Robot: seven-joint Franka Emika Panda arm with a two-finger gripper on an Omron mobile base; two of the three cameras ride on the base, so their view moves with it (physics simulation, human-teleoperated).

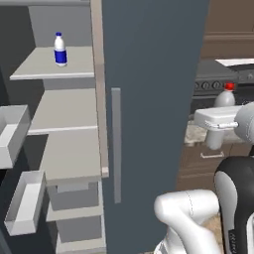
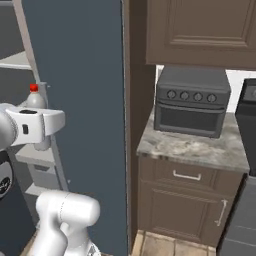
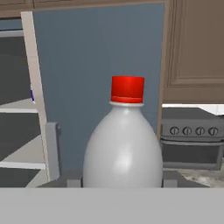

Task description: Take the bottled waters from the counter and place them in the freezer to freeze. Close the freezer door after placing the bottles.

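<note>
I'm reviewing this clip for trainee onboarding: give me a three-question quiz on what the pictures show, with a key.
1. True or false: the blue-capped bottle stands upright on a freezer shelf.
2. What is the gripper shut on? A) nothing B) the red-capped bottle C) the door handle
3. Fill in: the toaster oven sits on the ____, right of the open freezer door.

Key
1. True.
2. B: the bottle sits between the fingers in the hand view, red cap up.
3. Counter.
</note>
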